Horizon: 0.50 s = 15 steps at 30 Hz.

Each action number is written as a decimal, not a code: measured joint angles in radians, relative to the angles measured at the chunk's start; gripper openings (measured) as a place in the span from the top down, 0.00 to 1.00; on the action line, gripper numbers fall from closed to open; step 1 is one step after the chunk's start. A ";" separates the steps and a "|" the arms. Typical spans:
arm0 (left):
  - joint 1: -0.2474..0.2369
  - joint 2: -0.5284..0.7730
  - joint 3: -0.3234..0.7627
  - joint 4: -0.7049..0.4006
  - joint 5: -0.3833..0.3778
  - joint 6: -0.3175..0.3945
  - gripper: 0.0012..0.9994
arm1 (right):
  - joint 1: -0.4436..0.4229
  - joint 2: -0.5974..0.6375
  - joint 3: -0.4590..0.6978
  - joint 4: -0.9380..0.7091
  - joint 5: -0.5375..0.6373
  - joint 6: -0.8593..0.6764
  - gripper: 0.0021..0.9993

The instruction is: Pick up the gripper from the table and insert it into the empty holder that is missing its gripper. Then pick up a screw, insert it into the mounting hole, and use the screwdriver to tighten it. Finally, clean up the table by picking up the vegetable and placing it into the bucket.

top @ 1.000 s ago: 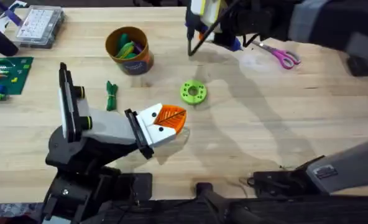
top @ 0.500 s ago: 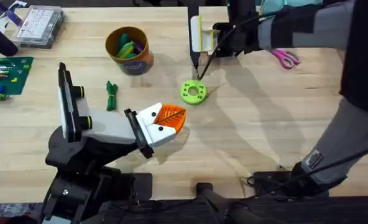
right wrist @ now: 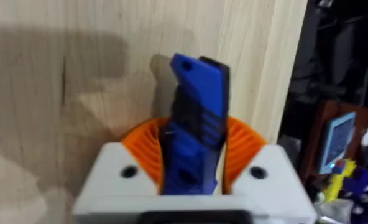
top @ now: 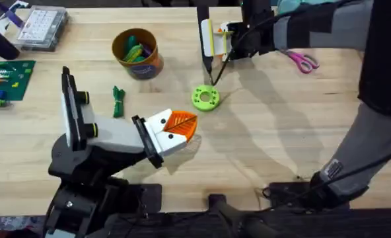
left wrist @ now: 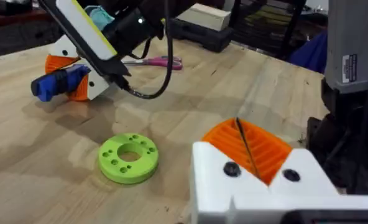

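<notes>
The holder (top: 109,135) stands at the near left, its black lever upright. On its end plate sits the white gripper (top: 169,129), which is my left gripper (left wrist: 243,134); its orange ribbed tips are pressed together, pointing at a lime-green ring (top: 205,98). My right gripper (top: 223,36) hangs above the table just behind that ring, opening around the blue screwdriver (right wrist: 196,93). The screwdriver (left wrist: 56,84) juts out between its orange pads. The dark green vegetable (top: 118,101) lies on the table between the holder and the orange-brown bucket (top: 149,66).
Pink-handled scissors (top: 300,61) lie at the back right under the right arm. A clear compartment box (top: 42,26) and a green board (top: 7,79) sit at the far left. The bucket holds green and yellow pieces. A black cable (left wrist: 153,93) droops from the right wrist.
The right arm has come forward from the table's back edge with the screwdriver, lowering toward the green ring. The holder, vegetable and bucket have stayed put.
</notes>
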State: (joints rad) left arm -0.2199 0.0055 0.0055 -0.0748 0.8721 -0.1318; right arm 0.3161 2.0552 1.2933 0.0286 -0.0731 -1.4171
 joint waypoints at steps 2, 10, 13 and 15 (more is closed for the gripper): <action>0.000 0.000 0.000 0.000 -0.001 0.000 0.98 | 0.000 -0.002 0.008 -0.012 0.003 0.004 0.39; 0.000 0.000 0.000 0.000 -0.001 0.000 0.98 | 0.006 -0.036 0.025 -0.077 0.008 0.005 0.01; 0.000 0.000 0.000 0.000 -0.001 0.000 0.98 | 0.011 -0.039 0.024 -0.080 0.023 0.023 0.00; 0.000 0.000 0.000 0.000 -0.001 0.000 0.98 | 0.016 -0.040 0.022 -0.082 0.037 0.036 0.00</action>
State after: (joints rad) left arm -0.2199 0.0055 0.0055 -0.0746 0.8713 -0.1316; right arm 0.3322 2.0151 1.3157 -0.0536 -0.0357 -1.3807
